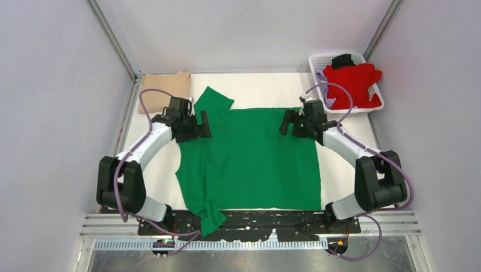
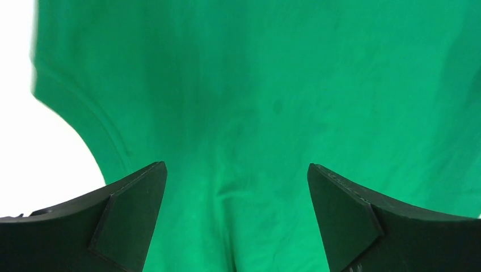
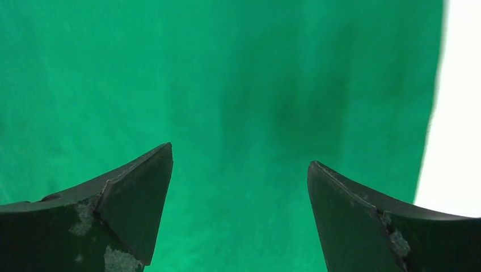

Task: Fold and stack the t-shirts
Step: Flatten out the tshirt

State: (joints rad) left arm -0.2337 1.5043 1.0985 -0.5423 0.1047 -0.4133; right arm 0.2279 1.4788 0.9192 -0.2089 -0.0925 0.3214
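Note:
The bright green t-shirt [image 1: 249,158] lies spread flat in the middle of the table, one sleeve at the far left, another hanging over the near edge. It fills the left wrist view [image 2: 272,102] and the right wrist view [image 3: 227,85]. My left gripper [image 1: 199,126] is open over the shirt's far left part; its jaws stand wide apart and empty. My right gripper [image 1: 288,122] is open over the far right edge, also empty. A folded tan shirt [image 1: 165,86] lies at the far left corner. The red shirt [image 1: 353,84] lies in the basket with lilac and black garments.
The white lattice basket [image 1: 317,59] stands at the far right corner. Bare white table [image 1: 261,89] shows behind the green shirt and along both its sides. Metal frame posts and grey walls enclose the table.

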